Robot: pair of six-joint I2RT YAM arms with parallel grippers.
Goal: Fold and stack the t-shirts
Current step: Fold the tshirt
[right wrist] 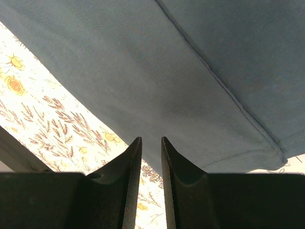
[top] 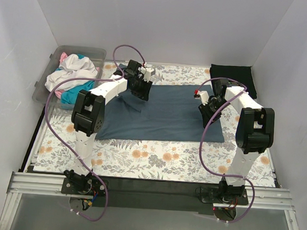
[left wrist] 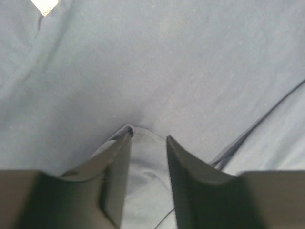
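Observation:
A large slate blue-grey t-shirt lies spread on the floral table cloth. My left gripper is at its far left part, partly open around a raised fold of it. In the left wrist view the blue cloth bunches between the fingers of the left gripper. My right gripper hovers at the shirt's right edge. In the right wrist view the jaws of this gripper stand a narrow gap apart with nothing between them, just over the shirt's edge. A folded black t-shirt lies at the back right.
A clear plastic bin at the back left holds white, teal and pink shirts. The floral table cloth shows in front of the blue shirt and in the right wrist view. White walls close in three sides.

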